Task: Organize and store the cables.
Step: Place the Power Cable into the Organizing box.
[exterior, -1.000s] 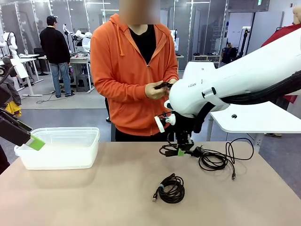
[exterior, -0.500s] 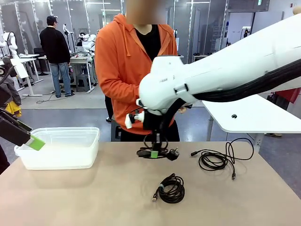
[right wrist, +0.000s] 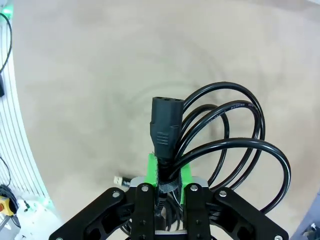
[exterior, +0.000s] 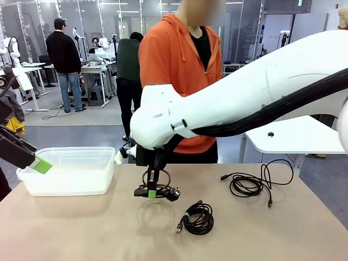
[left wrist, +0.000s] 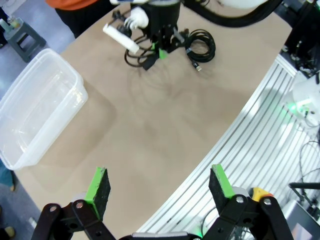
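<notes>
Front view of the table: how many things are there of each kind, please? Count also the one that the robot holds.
Black cables: 3, namely the held cable in the right gripper, the coiled bundle and the loose cable
Clear plastic bin: 1
Total: 4

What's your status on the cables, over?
Right gripper shut on cord, above table. Left gripper open. Coiled cable, loose cable on table. Nothing between cord and bin.
</notes>
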### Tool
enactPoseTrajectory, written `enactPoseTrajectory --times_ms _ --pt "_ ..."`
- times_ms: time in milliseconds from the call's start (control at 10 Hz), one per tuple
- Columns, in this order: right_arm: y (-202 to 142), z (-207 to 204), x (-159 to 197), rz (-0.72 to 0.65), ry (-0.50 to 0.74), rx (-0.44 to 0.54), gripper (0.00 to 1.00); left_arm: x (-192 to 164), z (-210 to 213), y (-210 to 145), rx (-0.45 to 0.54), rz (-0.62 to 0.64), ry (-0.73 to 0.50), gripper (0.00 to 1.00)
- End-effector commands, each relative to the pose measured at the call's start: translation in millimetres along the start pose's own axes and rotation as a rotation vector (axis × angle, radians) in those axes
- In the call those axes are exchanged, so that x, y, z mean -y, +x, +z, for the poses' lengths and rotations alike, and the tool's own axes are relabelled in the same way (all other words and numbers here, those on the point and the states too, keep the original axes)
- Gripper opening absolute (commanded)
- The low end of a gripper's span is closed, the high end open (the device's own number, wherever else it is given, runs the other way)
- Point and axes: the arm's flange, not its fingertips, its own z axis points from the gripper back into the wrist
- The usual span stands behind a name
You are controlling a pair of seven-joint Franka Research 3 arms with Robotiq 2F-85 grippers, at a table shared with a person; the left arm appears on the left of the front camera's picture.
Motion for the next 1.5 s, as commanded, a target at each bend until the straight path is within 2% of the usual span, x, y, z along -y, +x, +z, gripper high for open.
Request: enactPoseTrajectory --times_ms 0,100,500,600,700,800,900,1000,1400 --pt "8 -15 6 -0.012 0.002 -0.001 0.08 -1 -1 0 -0.003 -0.005 0.004 1.00" --pt "11 -23 3 -0.012 0.007 0.025 0.08 -1 -1 0 -0.003 -0.005 0.004 1.00" --pt "20 -48 -11 -0.013 0.073 0.010 0.08 -1 -1 0 -0.003 -0.005 0.004 1.00" --pt "15 -50 -11 -0.017 0.092 0.004 0.39 -1 -1 0 -0.003 -0.005 0.004 1.00" --pt "14 -52 -12 -0.017 0.089 -0.001 0.48 -1 -1 0 -0.003 -0.005 0.004 1.00" --pt "13 -53 -13 -0.019 0.089 0.002 0.69 -1 -1 0 -0.003 -0.005 0.004 1.00" --pt "10 -48 -13 -0.020 0.089 0.006 0.78 -1 -1 0 -0.003 -0.005 0.004 1.00" --pt "6 -42 -14 -0.021 0.091 0.010 0.99 -1 -1 0 -0.003 -0.005 0.004 1.00" --pt "-13 -26 -18 -0.043 0.096 0.051 1.00 -1 -1 0 -0.003 -0.005 0.004 1.00"
